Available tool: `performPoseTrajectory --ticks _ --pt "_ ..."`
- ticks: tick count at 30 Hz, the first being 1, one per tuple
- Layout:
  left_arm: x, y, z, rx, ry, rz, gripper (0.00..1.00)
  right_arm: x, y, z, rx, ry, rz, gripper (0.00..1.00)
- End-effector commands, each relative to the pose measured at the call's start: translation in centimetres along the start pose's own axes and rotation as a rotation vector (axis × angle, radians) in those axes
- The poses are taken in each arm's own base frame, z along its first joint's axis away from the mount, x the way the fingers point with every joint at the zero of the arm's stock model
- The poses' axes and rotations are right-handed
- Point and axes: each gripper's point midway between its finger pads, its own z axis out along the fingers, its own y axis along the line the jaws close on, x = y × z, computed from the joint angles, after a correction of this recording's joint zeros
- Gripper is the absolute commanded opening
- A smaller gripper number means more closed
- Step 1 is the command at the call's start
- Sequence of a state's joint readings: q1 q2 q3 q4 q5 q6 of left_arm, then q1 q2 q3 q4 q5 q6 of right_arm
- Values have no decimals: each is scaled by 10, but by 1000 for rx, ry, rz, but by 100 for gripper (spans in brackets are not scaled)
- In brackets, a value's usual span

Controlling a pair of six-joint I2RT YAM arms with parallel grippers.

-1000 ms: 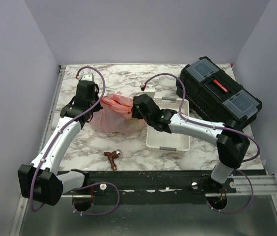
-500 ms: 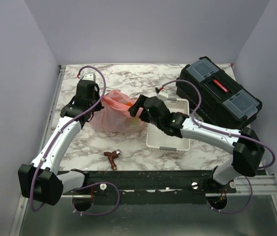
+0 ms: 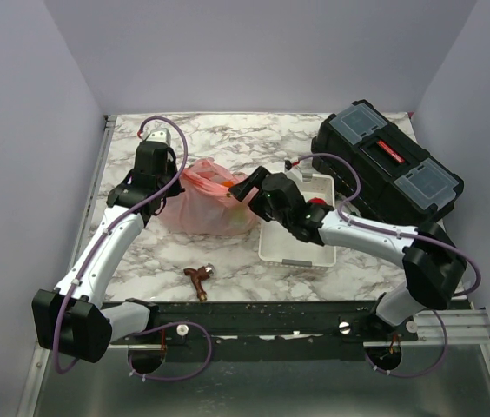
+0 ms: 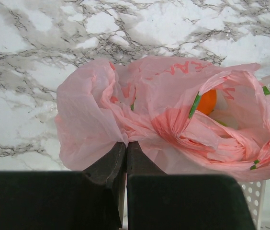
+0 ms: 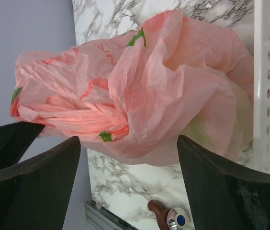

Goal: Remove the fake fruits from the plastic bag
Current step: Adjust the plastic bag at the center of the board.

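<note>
The work surface is a table (image 3: 228, 139) with a white marble-pattern top veined in grey. Plain pale lavender walls enclose it on three sides: the back wall (image 3: 262, 52) at 12 o'clock, the left wall (image 3: 19, 174) at 9 o'clock and the right wall (image 3: 488, 104) at 3 o'clock. A black toolbox (image 3: 388, 165) with grey lid compartments rests on the table at 2 o'clock. A black rail (image 3: 262, 314) runs along the table edge at 6 o'clock, and a grey metal sheet (image 3: 271, 391) lies beyond it. Lighting is even and diffuse, and shadows are soft.

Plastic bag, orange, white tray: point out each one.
plastic bag (image 4: 89, 120), left wrist view, its left bulge.
orange (image 4: 208, 101), left wrist view, patch showing in the bag's mouth.
white tray (image 3: 295, 247), top external view, bare near end.
</note>
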State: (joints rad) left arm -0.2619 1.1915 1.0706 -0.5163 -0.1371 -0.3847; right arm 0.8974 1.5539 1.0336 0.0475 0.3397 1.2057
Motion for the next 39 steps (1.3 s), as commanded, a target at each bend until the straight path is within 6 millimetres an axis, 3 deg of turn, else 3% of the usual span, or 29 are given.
performPoseTrajectory --ticks 1,6,12,16,32,39 --pt "-3 -5 -1 35 -15 6 0 4 9 13 -43 38 78 84" --pt "-3 -5 -1 39 -15 7 0 11 11 25 -57 73 91 79" --pt "-5 -1 -2 19 -24 7 0 26 3 31 -66 136 85 41" --pt "-7 6 -2 -24 -33 8 0 27 -13 30 -44 148 89 26" --pt "-12 43 -4 -207 -65 -73 0 20 -40 4 -79 186 -158 11" --pt "-2 35 -12 -155 -26 -126 0 23 -29 5 -117 216 -202 8"
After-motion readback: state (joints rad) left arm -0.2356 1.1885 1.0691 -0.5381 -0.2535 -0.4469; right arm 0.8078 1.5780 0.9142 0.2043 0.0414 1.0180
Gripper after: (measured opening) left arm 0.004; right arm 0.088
